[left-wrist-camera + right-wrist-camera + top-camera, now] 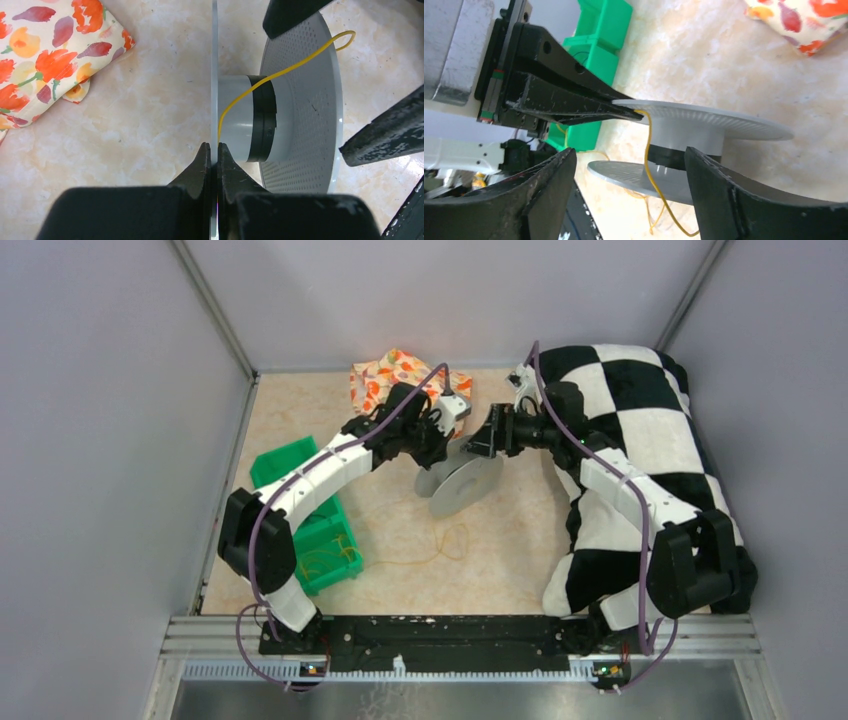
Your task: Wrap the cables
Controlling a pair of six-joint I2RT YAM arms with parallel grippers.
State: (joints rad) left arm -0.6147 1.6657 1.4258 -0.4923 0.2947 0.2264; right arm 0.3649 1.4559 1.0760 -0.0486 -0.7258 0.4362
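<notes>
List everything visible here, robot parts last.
spool: one, grey, held mid-table
cables: several strands, yellow, one across the spool, others loose on the table and in the bin
bin: one, green, left side
bag: one, floral orange, far centre
cloth: one, black-and-white checked, right side
table: one, beige
left gripper: shut on the spool's flange rim
right gripper: open, fingers either side of a cable

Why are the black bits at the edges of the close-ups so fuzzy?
Left wrist view: the left tool's black fingers sit too near the lens and blur, while the grey plastic spool and thin yellow wire are crisp. Right wrist view: likewise, the right tool's dark fingers are soft. Top view: even light, no harsh glare.
</notes>
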